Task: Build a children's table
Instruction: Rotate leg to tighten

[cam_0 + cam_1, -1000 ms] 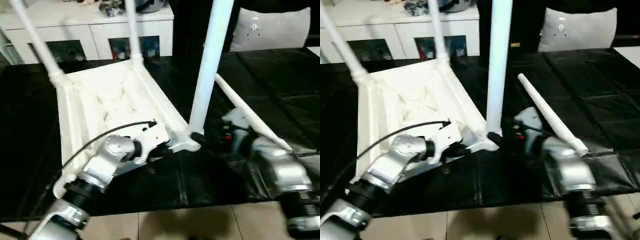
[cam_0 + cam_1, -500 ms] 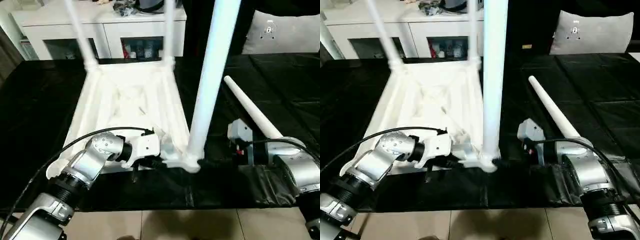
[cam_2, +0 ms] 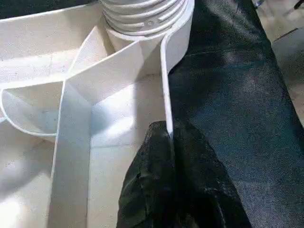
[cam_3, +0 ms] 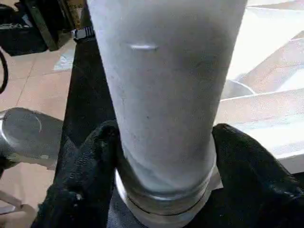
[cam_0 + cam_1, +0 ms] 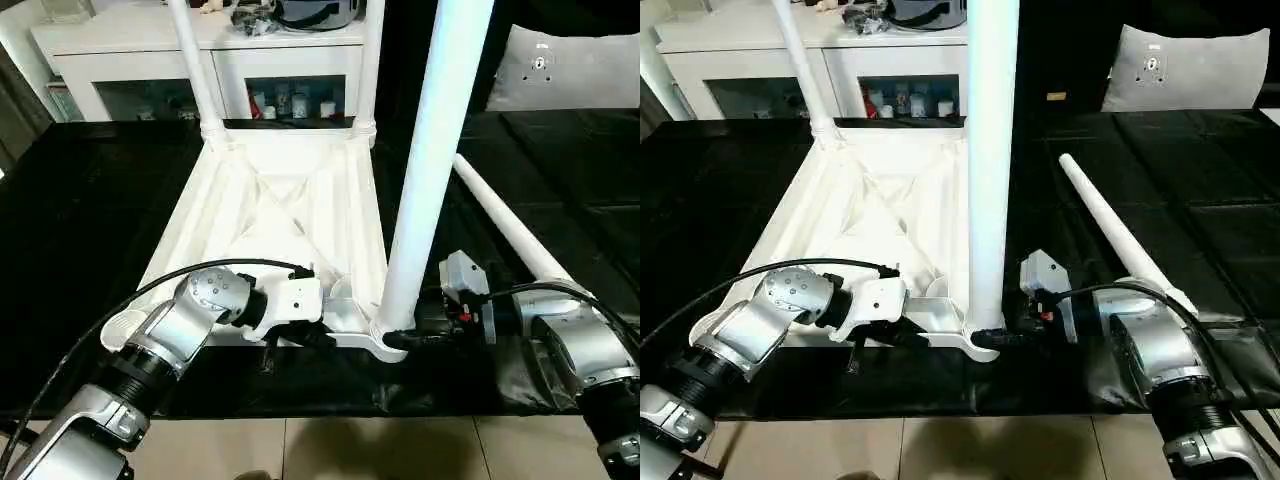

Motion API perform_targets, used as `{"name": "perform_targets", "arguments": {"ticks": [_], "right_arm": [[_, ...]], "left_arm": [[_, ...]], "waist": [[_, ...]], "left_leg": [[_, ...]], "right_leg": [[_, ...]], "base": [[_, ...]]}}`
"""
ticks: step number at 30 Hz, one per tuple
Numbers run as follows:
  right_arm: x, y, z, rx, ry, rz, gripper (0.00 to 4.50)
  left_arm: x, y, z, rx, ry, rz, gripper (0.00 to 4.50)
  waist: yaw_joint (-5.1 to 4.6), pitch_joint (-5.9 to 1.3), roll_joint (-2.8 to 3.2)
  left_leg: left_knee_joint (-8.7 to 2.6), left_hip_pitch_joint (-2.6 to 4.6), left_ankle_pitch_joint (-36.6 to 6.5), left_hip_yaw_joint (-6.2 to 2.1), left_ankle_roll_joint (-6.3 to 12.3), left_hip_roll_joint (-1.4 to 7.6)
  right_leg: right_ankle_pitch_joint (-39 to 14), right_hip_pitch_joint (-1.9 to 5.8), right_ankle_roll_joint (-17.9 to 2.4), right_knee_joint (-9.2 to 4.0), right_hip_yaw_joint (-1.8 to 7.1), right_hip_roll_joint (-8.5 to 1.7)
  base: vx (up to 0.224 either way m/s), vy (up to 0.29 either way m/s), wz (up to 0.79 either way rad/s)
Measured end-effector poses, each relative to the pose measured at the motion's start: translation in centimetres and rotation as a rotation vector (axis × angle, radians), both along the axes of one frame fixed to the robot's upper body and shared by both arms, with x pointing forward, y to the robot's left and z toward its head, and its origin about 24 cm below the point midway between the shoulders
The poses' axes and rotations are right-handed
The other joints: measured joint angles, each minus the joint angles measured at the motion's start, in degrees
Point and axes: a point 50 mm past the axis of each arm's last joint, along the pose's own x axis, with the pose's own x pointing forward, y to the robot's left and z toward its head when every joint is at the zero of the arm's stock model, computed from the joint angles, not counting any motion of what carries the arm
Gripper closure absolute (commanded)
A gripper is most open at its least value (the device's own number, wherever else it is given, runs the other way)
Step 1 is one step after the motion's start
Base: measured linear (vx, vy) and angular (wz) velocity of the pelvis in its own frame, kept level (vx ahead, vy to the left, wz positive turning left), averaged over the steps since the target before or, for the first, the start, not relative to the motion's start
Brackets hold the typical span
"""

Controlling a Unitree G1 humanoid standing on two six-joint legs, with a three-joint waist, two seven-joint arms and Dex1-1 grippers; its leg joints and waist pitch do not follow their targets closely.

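left wrist view: leg [image 3: 142,14] cut off

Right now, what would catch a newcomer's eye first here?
The upside-down white tabletop on the black mat, three legs standing up from its corners. The nearest leg rises between the two tools, the right tool around its base. A fourth leg lies loose on the mat to the right.

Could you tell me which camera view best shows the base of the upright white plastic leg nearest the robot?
The right wrist view: the upright white plastic leg's base sits large between the right tool's black fingers. Both eye views show it small; the left wrist view shows its ribbed collar.
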Motion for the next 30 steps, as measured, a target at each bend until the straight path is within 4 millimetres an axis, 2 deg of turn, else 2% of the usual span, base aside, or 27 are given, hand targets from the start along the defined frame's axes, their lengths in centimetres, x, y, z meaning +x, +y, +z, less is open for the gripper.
{"name": "perform_targets", "arguments": {"ticks": [3,11,13,16,17,19,23,24,25,27,30], "right_arm": [[0.0,0.0,0.0,0.000,0.001,0.002,1.78],[0.1,0.8,-0.4,0.041,0.041,-0.062,1.84],[0.7,1.4,-0.7,0.062,0.042,-0.177,1.85],[2.2,2.2,-1.2,0.089,0.035,-0.392,1.85],[3.0,2.7,-1.2,0.093,0.028,-0.483,1.85],[3.9,3.1,-1.2,0.092,0.019,-0.585,1.85],[5.9,4.8,-1.1,0.114,0.030,-0.805,1.85],[6.1,5.0,-1.1,0.120,0.031,-0.836,1.85],[6.2,5.1,-1.1,0.124,0.029,-0.861,1.50],[6.3,5.2,-1.1,0.130,0.032,-0.890,1.15],[6.4,4.8,-1.4,0.110,0.023,-0.927,0.90]], "left_arm": [[0.0,0.0,0.0,0.000,0.001,0.000,4.50],[0.1,0.2,-0.1,-0.037,0.069,0.096,4.50],[0.5,0.2,-0.3,-0.049,0.086,0.196,4.50],[1.2,-0.7,-0.6,-0.079,0.096,0.362,4.50],[1.5,-1.3,-0.7,-0.100,0.096,0.437,4.50],[1.7,-2.1,-0.7,-0.125,0.097,0.512,4.50],[2.6,-3.5,-0.7,-0.165,0.081,0.664,4.50],[2.7,-3.7,-0.6,-0.167,0.074,0.679,4.50],[2.8,-3.9,-0.6,-0.169,0.070,0.692,4.50],[2.9,-4.3,-0.5,-0.178,0.070,0.695,4.50],[2.6,-5.2,-0.2,-0.186,0.066,0.662,4.50]], "waist": [[0.01,0.00,-0.03],[-0.29,0.00,-0.04],[-1.27,0.00,-0.04],[-3.68,0.07,-0.14],[-4.80,0.09,-0.18],[-6.27,0.11,-0.21],[-8.06,0.12,-0.21],[-8.13,0.11,-0.21],[-8.16,0.11,-0.21],[-7.92,0.09,-0.18],[-6.33,0.07,-0.12]], "left_leg": [[0.00,0.00,0.00,0.01,0.00,0.00],[-0.01,0.13,0.00,0.10,0.00,0.01],[0.00,0.31,0.02,0.18,0.00,0.01],[0.07,0.49,0.03,0.23,-0.03,-0.02],[0.15,0.45,0.03,0.20,-0.03,0.00],[0.22,0.36,0.03,0.13,-0.04,0.07],[0.21,0.01,0.02,-0.10,-0.03,0.10],[0.22,-0.07,0.02,-0.16,-0.03,0.10],[0.21,-0.12,0.02,-0.17,-0.04,0.10],[0.16,-0.17,0.01,-0.18,-0.04,0.08],[-0.02,-0.25,0.09,-0.24,0.16,-0.02]], "right_leg": [[0.00,-0.01,0.00,0.02,0.01,0.00],[0.01,0.00,-0.01,0.07,0.10,0.02],[0.02,0.04,-0.02,0.09,0.16,0.02],[0.00,0.09,0.00,0.05,0.16,0.01],[0.00,0.05,0.01,-0.02,0.03,0.00],[0.00,0.03,0.01,-0.17,-0.22,-0.04],[0.01,-0.11,0.00,-0.35,-0.49,-0.03],[0.01,-0.13,0.00,-0.36,-0.52,-0.02],[0.01,-0.13,-0.01,-0.36,-0.52,-0.03],[0.04,-0.13,-0.05,-0.36,-0.49,-0.04],[0.21,-0.19,-0.33,-0.30,-0.39,-0.06]], "base": [[0.000,0.000,0.00],[0.000,0.000,0.00],[0.000,0.000,0.00],[0.000,0.000,0.00],[0.000,0.000,0.00],[0.000,0.000,0.00],[0.000,0.000,0.00],[0.000,0.000,0.00],[0.000,0.000,0.00],[0.000,0.000,0.00],[0.000,0.000,0.00]]}}
